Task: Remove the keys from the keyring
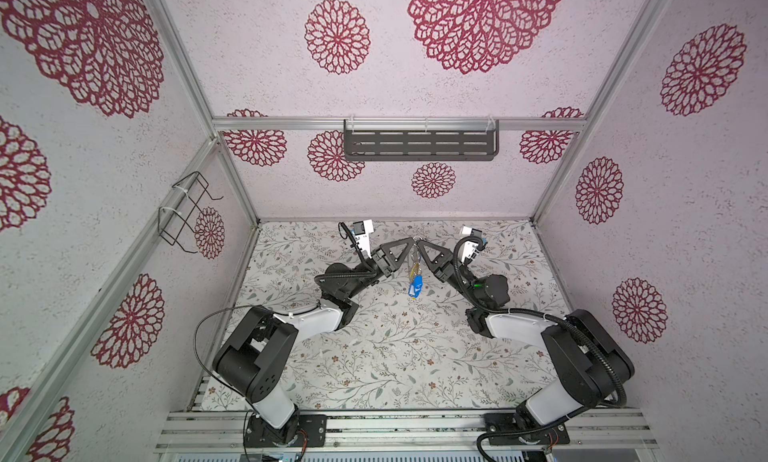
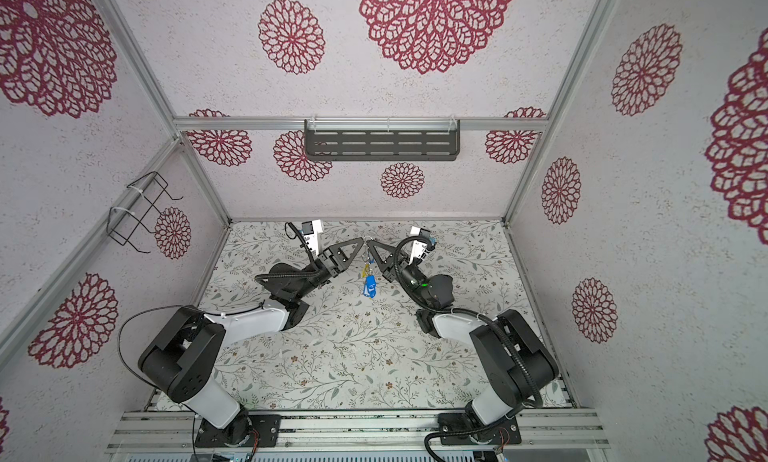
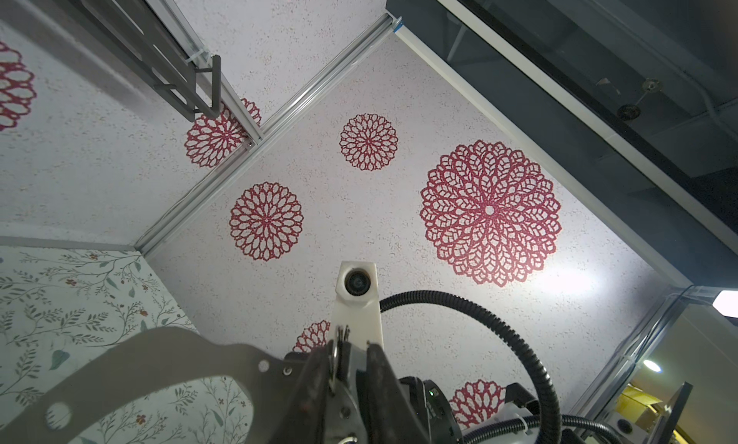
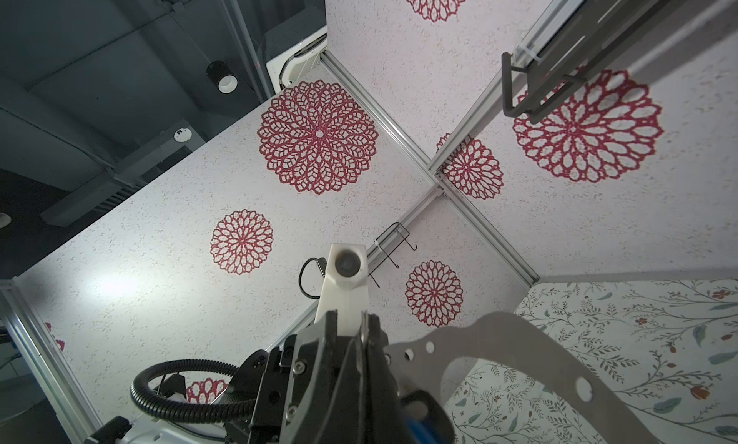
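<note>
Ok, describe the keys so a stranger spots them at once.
Find the floral tabletop, then where the left pincer and right pincer meet tip to tip near its far edge. The keys hang from that spot, the only blue and yellow tags in sight.

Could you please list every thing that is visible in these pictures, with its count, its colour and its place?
keyring: one, silver, between the two gripper tips
keys: count unclear, silver with blue and yellow tags, hanging from the keyring
shelf: one, dark grey, slotted, on the back wall
wire rack: one, black, on the left wall
table: one, white with leaf print, under the arms
walls: white with red rosettes, around the table
arms: two, black and white, mounted at the front rail
left gripper: one, black, tip at the keyring, grip unclear
right gripper: one, black, shut on the keyring
</note>
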`<state>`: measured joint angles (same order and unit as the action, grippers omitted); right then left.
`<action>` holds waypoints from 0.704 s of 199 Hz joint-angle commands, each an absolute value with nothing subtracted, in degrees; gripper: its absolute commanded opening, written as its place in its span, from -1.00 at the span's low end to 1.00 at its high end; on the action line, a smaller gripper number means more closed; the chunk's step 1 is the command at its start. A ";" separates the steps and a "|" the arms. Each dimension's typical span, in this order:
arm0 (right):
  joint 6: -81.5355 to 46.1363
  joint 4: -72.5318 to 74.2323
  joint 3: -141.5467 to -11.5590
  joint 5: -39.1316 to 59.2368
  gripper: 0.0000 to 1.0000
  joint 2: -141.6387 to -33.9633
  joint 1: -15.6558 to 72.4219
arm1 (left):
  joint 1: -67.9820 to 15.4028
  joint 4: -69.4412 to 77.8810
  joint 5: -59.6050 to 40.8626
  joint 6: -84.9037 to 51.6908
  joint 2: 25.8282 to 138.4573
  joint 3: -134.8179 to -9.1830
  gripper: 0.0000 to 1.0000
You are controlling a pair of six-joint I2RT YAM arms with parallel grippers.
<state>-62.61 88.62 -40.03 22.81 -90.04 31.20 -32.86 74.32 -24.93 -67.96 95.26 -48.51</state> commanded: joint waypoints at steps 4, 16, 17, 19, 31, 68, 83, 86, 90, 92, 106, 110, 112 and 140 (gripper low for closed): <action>-62.92 96.59 -42.17 23.55 -1.00 -88.59 31.56 | -32.88 75.96 -25.25 -68.24 95.95 -49.39 -0.69; -62.97 96.66 -42.26 23.60 -1.00 -88.68 31.56 | -32.95 76.34 -25.29 -68.58 96.30 -49.48 -0.72; -62.99 96.67 -42.31 23.62 -1.00 -88.68 31.56 | -32.96 76.36 -25.30 -68.57 96.31 -49.53 -0.72; -63.01 96.65 -42.31 23.64 -1.00 -88.68 31.55 | -32.96 76.37 -25.27 -68.65 96.32 -49.56 -0.72; -63.04 96.60 -42.35 23.61 -1.00 -88.77 31.56 | -32.96 76.55 -25.25 -68.82 96.63 -49.72 -0.72; -63.04 96.66 -42.58 23.82 -1.00 -88.98 31.66 | -33.13 76.72 -25.36 -69.21 97.03 -50.09 -0.64; -63.08 96.64 -42.62 23.91 -1.00 -88.95 31.68 | -33.14 76.72 -25.48 -69.26 97.13 -50.18 -0.64; -63.10 96.60 -42.63 23.95 -1.00 -88.99 31.68 | -33.14 76.68 -25.43 -69.27 97.19 -50.19 -0.63; -63.11 96.63 -42.75 23.99 -1.00 -88.95 31.66 | -33.13 76.79 -25.48 -69.33 97.19 -50.19 -0.63; -63.11 96.60 -42.79 24.02 -1.00 -89.01 31.69 | -33.13 76.81 -25.44 -69.30 97.20 -50.19 -0.63; -63.21 96.64 -42.72 24.16 -1.00 -89.12 31.73 | -33.14 76.84 -25.41 -69.42 97.29 -50.21 -0.63; -63.19 96.59 -42.74 24.11 -1.00 -89.19 31.77 | -33.16 76.86 -25.43 -69.48 97.34 -50.26 -0.64; -63.19 96.59 -42.72 24.15 -1.00 -89.20 31.78 | -33.14 76.96 -25.43 -69.44 97.33 -50.27 -0.64; -63.11 96.63 -42.63 24.14 -1.00 -89.47 32.07 | -33.17 77.30 -25.58 -69.92 97.50 -50.49 -0.58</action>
<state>-62.63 88.86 -40.05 23.31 -90.06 31.57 -32.86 75.31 -24.99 -69.28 96.75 -48.82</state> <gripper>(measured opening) 0.055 0.205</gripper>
